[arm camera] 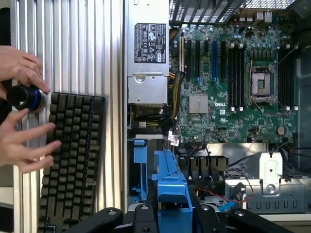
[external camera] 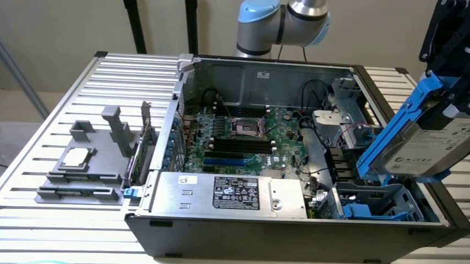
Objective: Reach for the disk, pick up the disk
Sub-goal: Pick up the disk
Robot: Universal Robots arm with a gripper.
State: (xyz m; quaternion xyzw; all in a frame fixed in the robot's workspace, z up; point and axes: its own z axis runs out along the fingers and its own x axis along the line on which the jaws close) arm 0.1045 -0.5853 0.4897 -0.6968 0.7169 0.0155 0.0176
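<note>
The gripper [external camera: 441, 118] holds the disk [external camera: 426, 148] clear of the open computer case [external camera: 242, 234], up above the case's corner at the exterior view's right, over the blue drive bay [external camera: 378, 203]. The jaws stand partly closed and clamp the disk's blue bracket between them; in the wrist view the black fingers [arm camera: 121, 218] sit on either side of the blue frame, whose end reaches out just ahead of the wrist.

The disk hangs tilted, its long axis running steeply from the gripper down toward the drive bay, with its white label facing outward from the case. The disk lies right between the jaws rather than off to one side, so the reach looks finished and the pick appears made: nothing of the disk touches the case, and the bay beneath looks vacated.

Inside the case, the motherboard [external camera: 242, 135] lies flat on the floor, and the silver power supply [external camera: 228, 192] with its black label sits along the near wall, well apart from the disk. A grey fixture [external camera: 88, 165] stands on the slatted table [external camera: 44, 225] outside the case, on the side away from the disk.

In the wrist view a person's hands [arm camera: 22, 111] hold a small dark cylinder [arm camera: 26, 97] beside a black keyboard [arm camera: 73, 155], on the table past the power supply.
</note>
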